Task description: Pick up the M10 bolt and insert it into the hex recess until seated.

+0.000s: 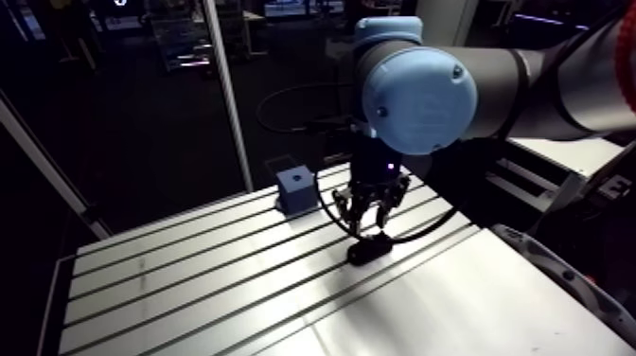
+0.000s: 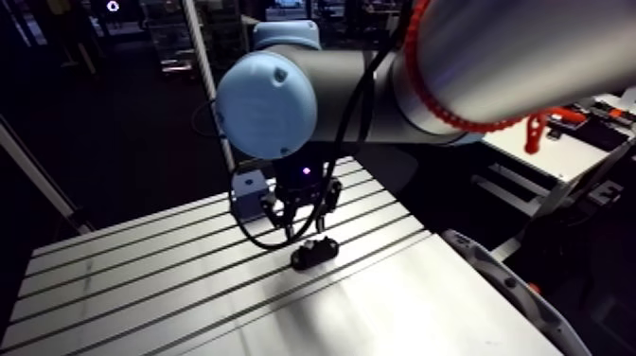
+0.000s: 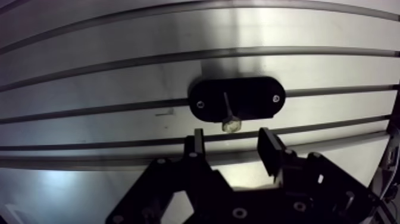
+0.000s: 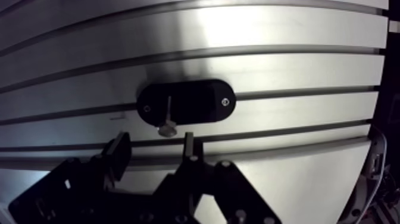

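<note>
End effector [image 3: 232, 143] wide open, 2 fingers [image 3: 269, 149] gripping nothing, hovering over the bolt [image 3: 230, 124] (head end nearest them, shank at the black oval holder [image 3: 256, 98]) on the slotted bench [image 3: 178, 36].

holder [image 3: 259, 98] black | bolt [image 3: 230, 124] silver | block [image 1: 295, 190] blue | table [image 3: 119, 77] silver, slotted

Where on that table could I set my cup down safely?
The table is bare from the holder to its near edge, and on the stretch beside the blue block away from the arm. Crowded only at the holder: the bolt stands there, the open gripper above.
</note>
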Robot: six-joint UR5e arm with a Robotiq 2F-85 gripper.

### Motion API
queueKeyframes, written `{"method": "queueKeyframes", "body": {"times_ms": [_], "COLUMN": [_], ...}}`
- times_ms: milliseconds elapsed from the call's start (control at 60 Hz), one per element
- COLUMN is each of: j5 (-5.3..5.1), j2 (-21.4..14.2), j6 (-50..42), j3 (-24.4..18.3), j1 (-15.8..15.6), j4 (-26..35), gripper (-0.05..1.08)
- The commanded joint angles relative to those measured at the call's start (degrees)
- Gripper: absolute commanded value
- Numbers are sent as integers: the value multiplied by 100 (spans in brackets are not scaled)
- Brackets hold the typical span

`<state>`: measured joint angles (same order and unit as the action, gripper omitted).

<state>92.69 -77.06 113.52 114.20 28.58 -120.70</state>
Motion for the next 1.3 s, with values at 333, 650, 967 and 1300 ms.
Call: {"method": "queueKeyframes", "body": {"times_ms": [333,650,967,1300], "j5": [-9,-10,-10,-1], "j2": [64,99,152,177], "j6": [26,77,105,80], "j3": [37,29,46,72], "j1": [0,52,78,70], "j4": [-178,-178,-171,-177], "gripper": [44,44,45,47]}}
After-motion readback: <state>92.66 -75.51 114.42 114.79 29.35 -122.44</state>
